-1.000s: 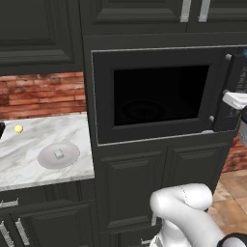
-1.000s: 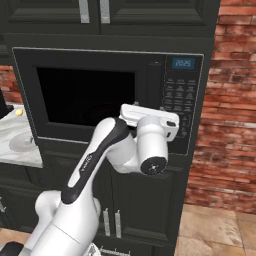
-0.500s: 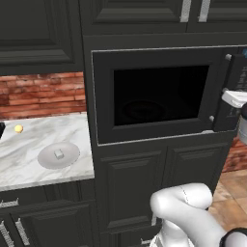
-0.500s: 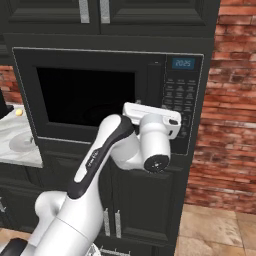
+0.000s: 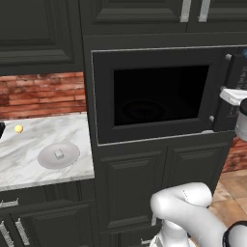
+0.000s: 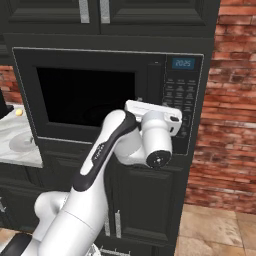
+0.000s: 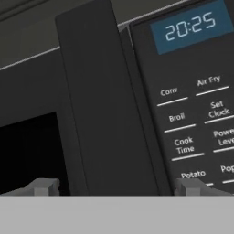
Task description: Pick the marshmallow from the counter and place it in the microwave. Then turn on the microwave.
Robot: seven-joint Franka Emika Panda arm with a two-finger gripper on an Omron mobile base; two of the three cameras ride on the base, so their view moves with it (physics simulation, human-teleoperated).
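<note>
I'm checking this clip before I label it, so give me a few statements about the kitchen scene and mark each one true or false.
1. The marshmallow lies on the round grey plate on the counter. True.
2. The microwave door stands wide open. False: it is closed.
3. The gripper has its jaws open in front of the door handle and keypad. True.
4. The small yellow ball sits on the plate. False: it lies on the bare counter, apart from the plate.
5. The gripper holds the marshmallow. False: the jaws are empty.
</note>
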